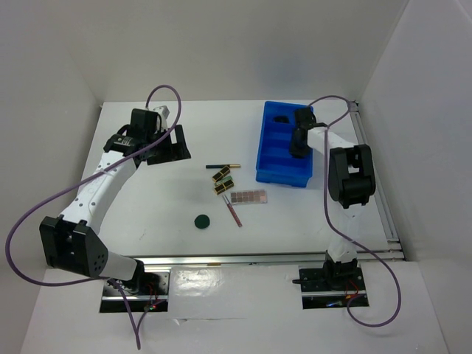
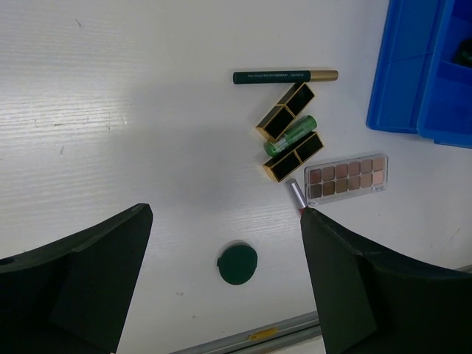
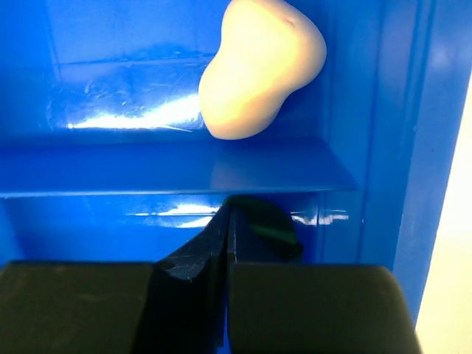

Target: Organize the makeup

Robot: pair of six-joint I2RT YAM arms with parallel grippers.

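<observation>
My right jaws are pressed together inside the blue bin [image 3: 258, 169], with a dark-green disc [image 3: 269, 221] just beside their tips. The beige sponge [image 3: 258, 70] lies one compartment further. My left jaws hang apart over the desk [image 2: 110, 110]. A second green disc [image 2: 237, 264] lies nearest, then the pink stick [image 2: 297, 194], palette [image 2: 346, 177], lipstick tubes [image 2: 293, 156] and pencil [image 2: 284, 76].

bright even light, soft shadows, glare on blue bin [image 3: 147, 110]
</observation>
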